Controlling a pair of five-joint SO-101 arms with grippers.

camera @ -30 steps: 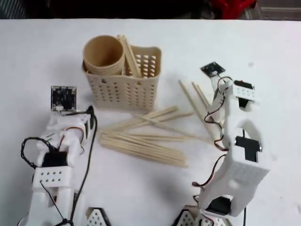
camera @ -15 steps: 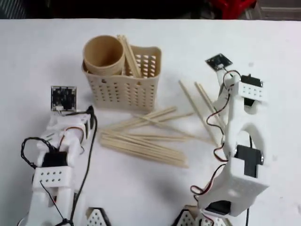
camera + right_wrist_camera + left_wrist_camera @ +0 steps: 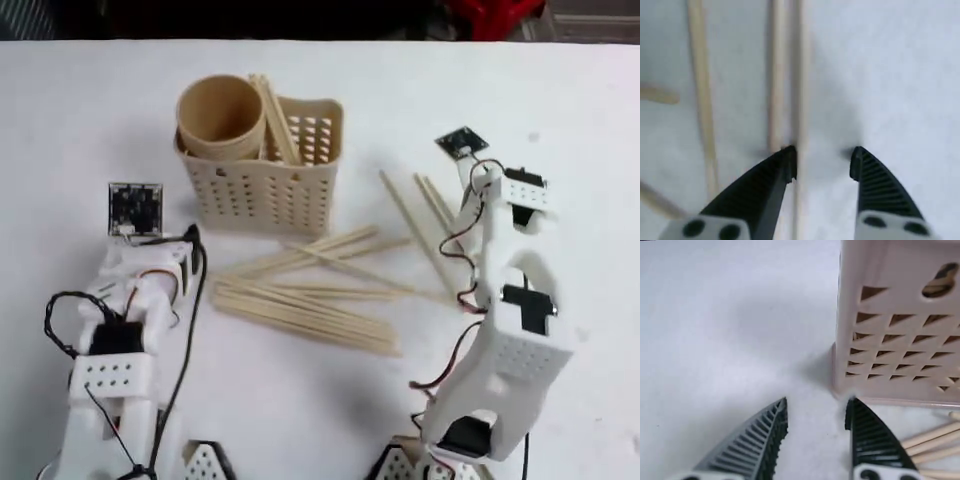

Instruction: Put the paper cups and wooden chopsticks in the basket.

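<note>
The right gripper (image 3: 823, 155) hung released over thin wooden chopsticks (image 3: 776, 75) on the worktop (image 3: 890, 60). They looked light, stiff and likely to roll, best pinched mid-length.

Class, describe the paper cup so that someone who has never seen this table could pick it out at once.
Find the pale perforated basket toward the far edge of the table. The cup stands in the basket's left end in the high view, mouth up. It is the only round, tan, hollow thing; its neighbours in the basket are thin straight chopsticks.
</note>
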